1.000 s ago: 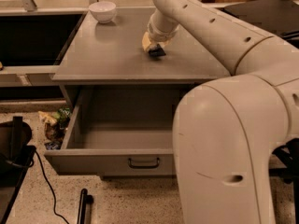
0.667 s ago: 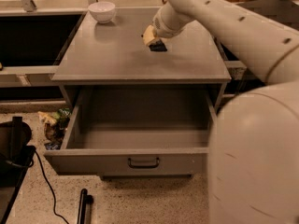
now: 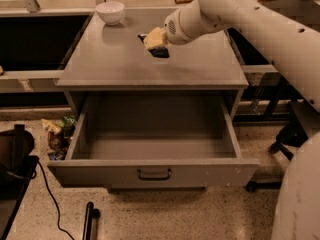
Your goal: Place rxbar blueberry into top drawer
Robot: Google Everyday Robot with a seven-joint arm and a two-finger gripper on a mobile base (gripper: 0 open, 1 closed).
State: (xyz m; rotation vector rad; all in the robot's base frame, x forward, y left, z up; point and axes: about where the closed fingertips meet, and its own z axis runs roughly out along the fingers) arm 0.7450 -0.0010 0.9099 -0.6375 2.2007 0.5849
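Clamping rxbar blueberry (image 3: 161, 52), gripper (image 3: 155, 43) hangs over cabinet top (image 3: 120, 61); top drawer (image 3: 100, 173) open near side for drop.

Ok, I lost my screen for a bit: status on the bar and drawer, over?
Gripper above cabinet top, right at the snack bar. Drawer pulled open, nothing inside. Bowl at back corner, clear of the path.

A high front camera looks down on the top drawer (image 3: 100, 173), pincer (image 3: 156, 44) over the countertop (image 3: 112, 59).
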